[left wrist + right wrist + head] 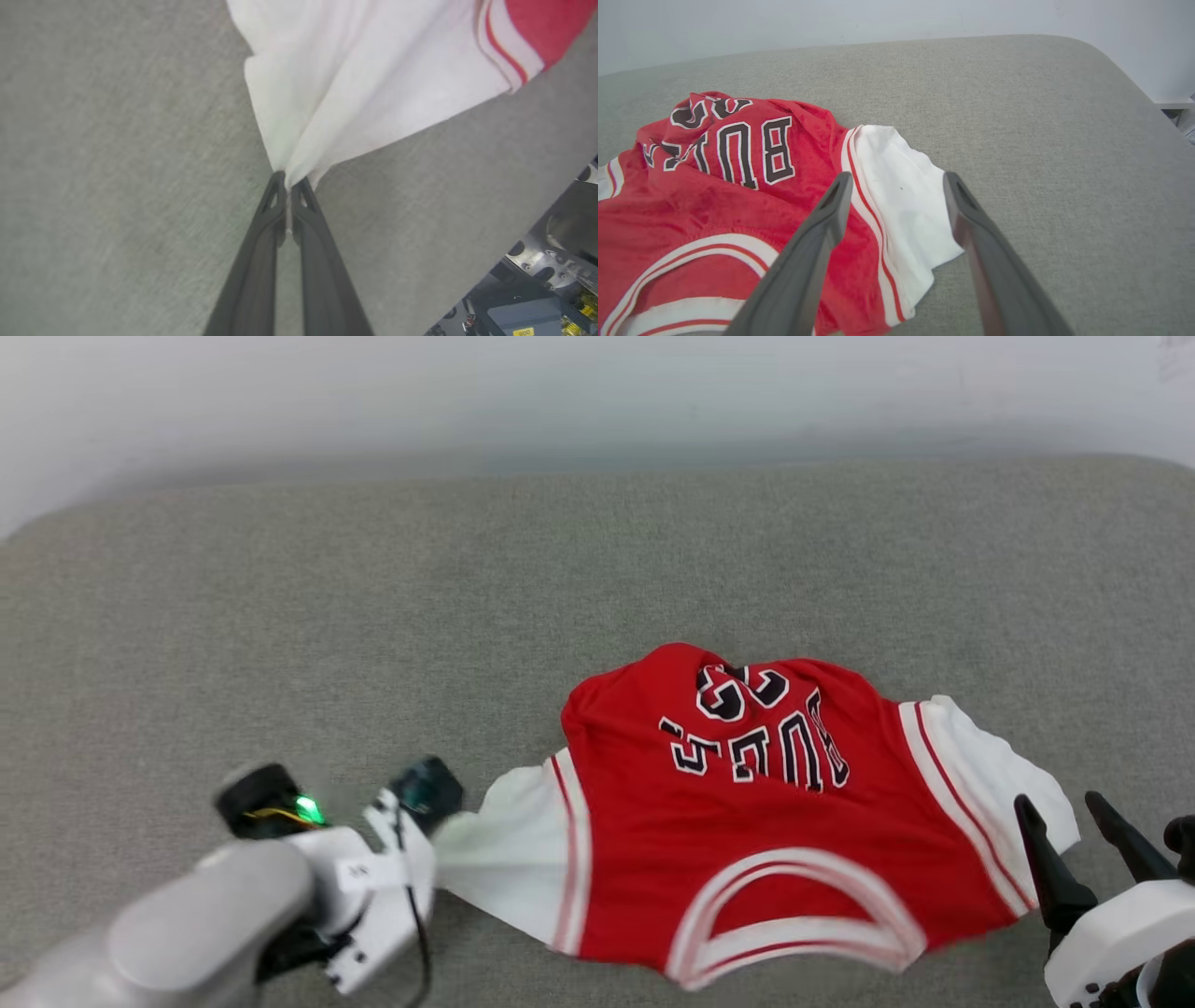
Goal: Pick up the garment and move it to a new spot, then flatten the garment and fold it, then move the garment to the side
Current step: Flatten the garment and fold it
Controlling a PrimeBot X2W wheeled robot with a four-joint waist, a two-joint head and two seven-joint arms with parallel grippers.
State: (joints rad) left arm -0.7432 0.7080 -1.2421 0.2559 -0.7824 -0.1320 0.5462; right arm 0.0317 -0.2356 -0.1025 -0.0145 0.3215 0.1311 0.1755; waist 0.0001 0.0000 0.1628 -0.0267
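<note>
Left arm: the pale grey forearm [177,924] comes in over the near left corner of the grey woven-fabric padded surface [373,616], lying low and pointing right. The left gripper [289,179] is pinched closed on the outer edge of the garment's white left sleeve [355,84]; the cloth gathers into folds that run together at the two dark fingertips. Right arm: the right gripper [896,179] sits at the near right, fingers pointing away from the robot and spread wide, holding nothing. Its tips frame the white right sleeve [906,205]; contact with the cloth cannot be determined. The garment [747,821], a red jersey-style T-shirt with white short sleeves and red-white striped trim, lies close to the surface's near edge, right of centre, between the two grippers. Its striped collar [794,915] faces the robot. The black, white-outlined lettering [756,747] faces up and reads inverted from the head. The far hem is bunched up, partly folding the number. Beyond it is bare grey fabric to the rounded far edge, then a pale wall [597,392].
</note>
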